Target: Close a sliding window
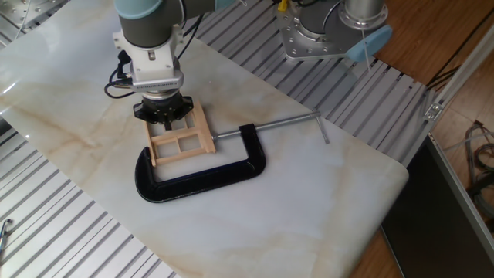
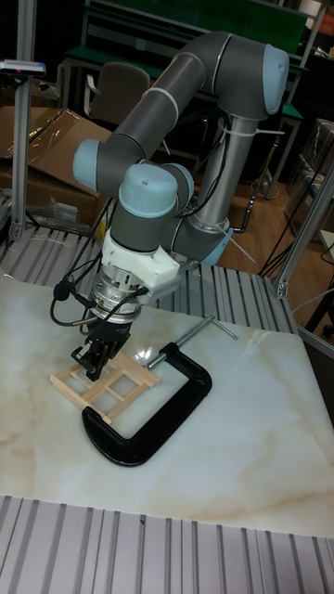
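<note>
- My claw sits on the window, at its end farthest from the clamp; its spread I cannot tell.
- I should push level along the frame, lightly.

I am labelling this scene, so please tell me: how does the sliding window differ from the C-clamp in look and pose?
The sliding window is pale wood with thin slats; the C-clamp is black with a steel screw. The window is smaller and sits inside the clamp's opening. The end effector is over the window, not the clamp. Both lie flat on the marble table.
</note>
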### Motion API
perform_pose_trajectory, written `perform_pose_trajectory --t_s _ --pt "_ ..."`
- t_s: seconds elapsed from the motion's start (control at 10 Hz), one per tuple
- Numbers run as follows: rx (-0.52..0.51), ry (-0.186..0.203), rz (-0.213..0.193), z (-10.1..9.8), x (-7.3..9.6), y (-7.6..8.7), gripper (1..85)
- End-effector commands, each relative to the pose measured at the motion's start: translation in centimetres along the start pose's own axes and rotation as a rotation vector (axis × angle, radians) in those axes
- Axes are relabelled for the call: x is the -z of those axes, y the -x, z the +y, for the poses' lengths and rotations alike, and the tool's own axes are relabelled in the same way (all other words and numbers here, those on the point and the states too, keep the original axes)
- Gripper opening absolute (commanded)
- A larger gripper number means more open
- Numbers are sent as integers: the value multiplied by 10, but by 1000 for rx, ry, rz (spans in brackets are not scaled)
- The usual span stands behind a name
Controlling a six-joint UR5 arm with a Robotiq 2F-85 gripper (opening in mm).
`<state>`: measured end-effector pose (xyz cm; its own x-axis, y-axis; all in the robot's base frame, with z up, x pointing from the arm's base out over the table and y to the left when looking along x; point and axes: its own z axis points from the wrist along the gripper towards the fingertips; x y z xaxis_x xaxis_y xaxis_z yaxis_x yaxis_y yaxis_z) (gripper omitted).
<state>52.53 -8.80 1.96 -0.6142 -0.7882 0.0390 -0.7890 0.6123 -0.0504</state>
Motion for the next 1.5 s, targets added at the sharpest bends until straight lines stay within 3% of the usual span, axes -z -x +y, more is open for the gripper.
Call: perform_pose_trajectory --t_s 0.0,1.4 --pt "-2 24 -19 4 -1 -1 7" --pt "71 18 -16 -10 -13 -7 7"
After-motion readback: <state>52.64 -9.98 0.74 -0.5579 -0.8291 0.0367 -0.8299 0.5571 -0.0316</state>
